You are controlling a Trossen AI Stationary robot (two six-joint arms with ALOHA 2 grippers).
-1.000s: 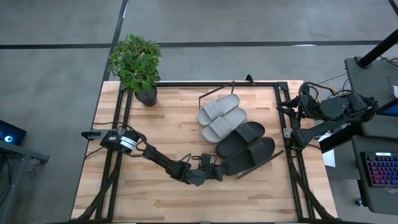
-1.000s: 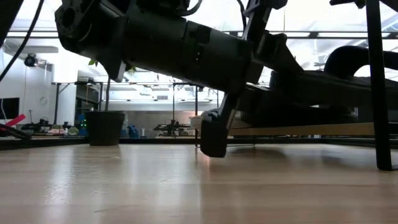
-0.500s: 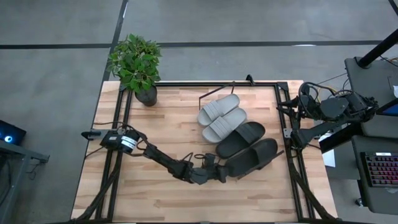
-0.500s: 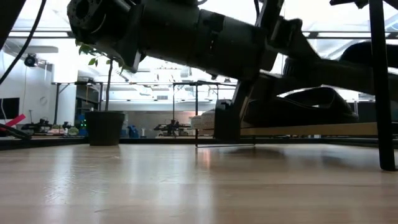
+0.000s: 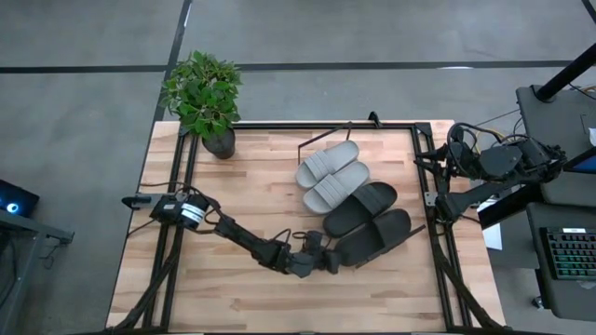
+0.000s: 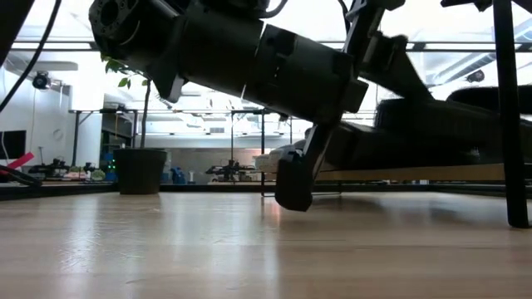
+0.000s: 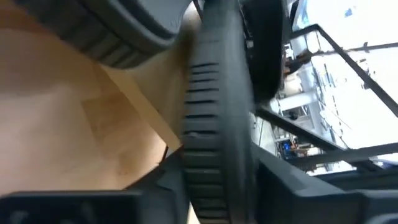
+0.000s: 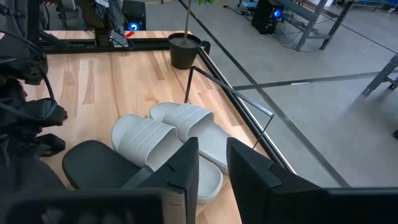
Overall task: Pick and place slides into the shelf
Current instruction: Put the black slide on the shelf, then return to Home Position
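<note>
Four slides lie side by side on the low shelf point(image 5: 315, 142), of which mostly the black rod frame shows. The two grey ones point(image 5: 328, 172) are farther back. The two black ones point(image 5: 360, 207) lie nearer. My left gripper point(image 5: 328, 261) is part open around the nearest black slide point(image 5: 377, 234) at its end toward the table's left. In the low view its finger point(image 6: 295, 178) hangs just above the tabletop in front of the shelf board point(image 6: 416, 173). My right gripper point(image 8: 211, 165) waits open at the table's right edge, facing the grey slides point(image 8: 168, 140). My left gripper is around the nearest black slide at its end toward the table's left. The ribbed sole edge point(image 7: 214, 124) runs between the two fingers. The fingers come nearly level from the table's left, along the slide. The rest of the slide lies on the shelf beside the other black one.
A potted plant point(image 5: 205, 93) stands at the table's far left corner. The black rods of the table's frame point(image 5: 428, 186) run along its left, right and far edges. Bare tabletop lies on the near side and the left of the shelf.
In the low view my left gripper rose and tipped, lifting the held end of the black slide. It then came back down, so its finger again hangs close above the tabletop. From above, the slide has barely shifted.
</note>
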